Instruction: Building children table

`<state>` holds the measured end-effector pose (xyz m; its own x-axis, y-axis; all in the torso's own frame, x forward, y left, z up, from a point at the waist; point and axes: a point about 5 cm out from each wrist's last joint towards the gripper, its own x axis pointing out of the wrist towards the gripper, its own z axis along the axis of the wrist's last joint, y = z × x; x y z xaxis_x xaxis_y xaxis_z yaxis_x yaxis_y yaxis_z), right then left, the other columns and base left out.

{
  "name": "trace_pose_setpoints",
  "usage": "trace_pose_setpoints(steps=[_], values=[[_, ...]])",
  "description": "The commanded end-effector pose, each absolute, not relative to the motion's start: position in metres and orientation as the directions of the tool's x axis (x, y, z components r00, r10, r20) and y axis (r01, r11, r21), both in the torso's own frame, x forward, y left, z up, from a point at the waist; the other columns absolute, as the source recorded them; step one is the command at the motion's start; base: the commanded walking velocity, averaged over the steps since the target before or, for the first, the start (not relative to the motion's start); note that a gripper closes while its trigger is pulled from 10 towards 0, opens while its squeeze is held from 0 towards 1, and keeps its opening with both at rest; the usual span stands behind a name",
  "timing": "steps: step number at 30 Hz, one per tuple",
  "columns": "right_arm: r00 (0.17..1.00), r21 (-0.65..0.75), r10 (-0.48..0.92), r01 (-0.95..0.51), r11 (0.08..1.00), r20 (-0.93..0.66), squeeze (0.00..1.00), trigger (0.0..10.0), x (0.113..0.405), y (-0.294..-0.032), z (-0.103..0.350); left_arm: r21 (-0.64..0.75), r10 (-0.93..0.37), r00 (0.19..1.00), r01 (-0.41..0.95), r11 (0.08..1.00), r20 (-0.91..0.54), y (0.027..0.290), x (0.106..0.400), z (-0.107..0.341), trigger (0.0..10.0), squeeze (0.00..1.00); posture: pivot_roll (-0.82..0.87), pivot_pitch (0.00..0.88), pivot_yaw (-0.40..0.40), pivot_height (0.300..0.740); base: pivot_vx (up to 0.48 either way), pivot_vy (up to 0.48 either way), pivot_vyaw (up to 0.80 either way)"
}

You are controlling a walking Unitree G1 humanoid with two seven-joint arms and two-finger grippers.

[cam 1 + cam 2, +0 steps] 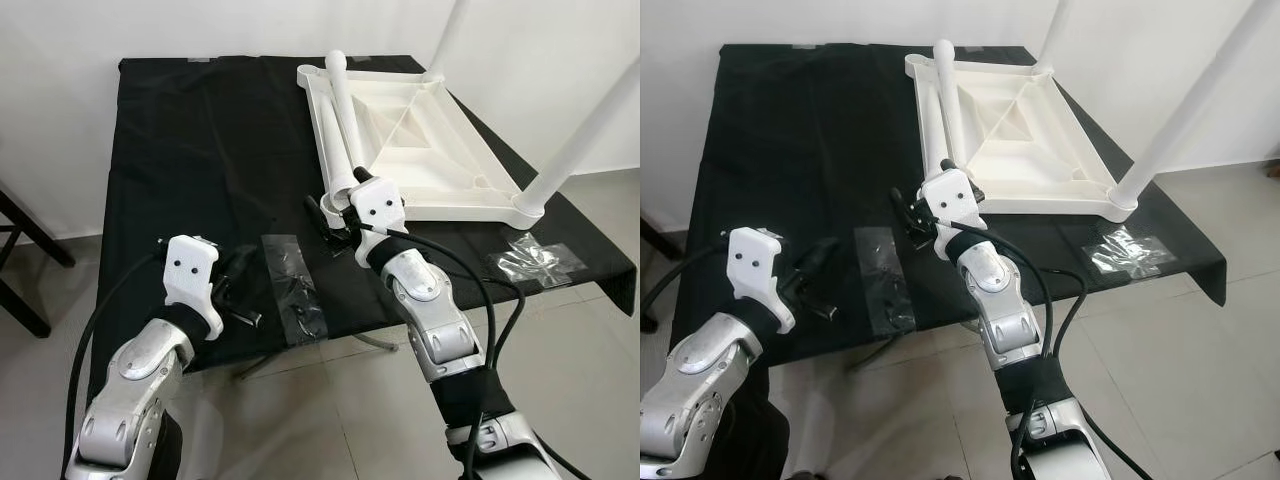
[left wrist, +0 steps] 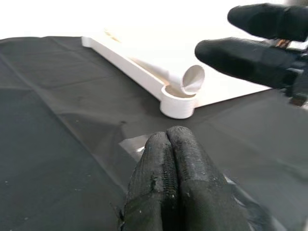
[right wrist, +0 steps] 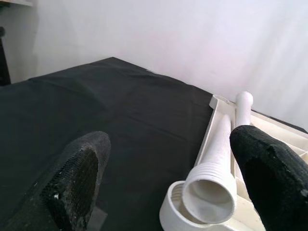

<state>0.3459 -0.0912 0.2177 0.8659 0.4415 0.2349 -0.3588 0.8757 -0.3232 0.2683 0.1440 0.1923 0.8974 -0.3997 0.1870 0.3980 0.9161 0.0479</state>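
Just beyond open right hand [image 1: 327, 215], loose table leg [image 1: 343, 130], threaded end nearest

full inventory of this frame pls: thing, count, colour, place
tabletop: 1, white, upside down on the far right part of the black cloth
legs already fitted: 2, white, standing up from the tabletop's right corners
loose legs: 2, white, lying along the tabletop's left edge, one with its threaded end at the near-left socket
black cloth: 1, covering the work table
clear plastic bags: 2, one near the front edge, one front right
left gripper: shut, over the cloth's front left
right gripper: open, at one loose leg's near end
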Motion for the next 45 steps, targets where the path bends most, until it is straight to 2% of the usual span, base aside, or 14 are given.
trace_pose_setpoints(steps=[1, 27, 37, 39, 45], values=[[0.858, -0.307, 0.456, -0.380, 0.873, 0.237, 0.00, 10.0, 0.343, -0.089, 0.215, 0.053, -0.406, 0.892, 0.404, 0.913, 0.196, 0.144, 0.265, 0.193, 10.0, 0.00, 0.10, 0.173, -0.099, 0.740, 0.296, 0.000, 0.63], [0.848, -0.291, 0.463, -0.389, 0.874, 0.257, 0.00, 10.0, 0.342, -0.085, 0.217, 0.051, -0.417, 0.887, 0.416, 0.908, 0.196, 0.143, 0.265, 0.193, 10.0, 0.00, 0.10, 0.174, -0.099, 0.740, 0.290, 0.000, 0.05], [0.838, -0.315, 0.483, -0.401, 0.860, 0.255, 0.00, 10.0, 0.340, -0.085, 0.217, 0.033, -0.419, 0.886, 0.421, 0.906, 0.196, 0.141, 0.265, 0.193, 10.0, 0.00, 0.10, 0.170, -0.100, 0.740, 0.000, 0.000, 0.00], [0.830, -0.332, 0.497, -0.409, 0.850, 0.252, 0.00, 10.0, 0.339, -0.087, 0.217, 0.032, -0.427, 0.883, 0.429, 0.903, 0.195, 0.140, 0.264, 0.193, 10.0, 0.00, 0.10, 0.168, -0.100, 0.740, 0.000, 0.000, 0.00], [0.854, -0.361, 0.457, -0.357, 0.861, 0.247, 0.00, 10.0, 0.323, -0.123, 0.209, 0.029, -0.510, 0.837, 0.515, 0.857, 0.197, 0.134, 0.255, 0.192, 10.0, 0.00, 0.09, 0.166, -0.106, 0.740, 0.000, 0.000, 0.00]])
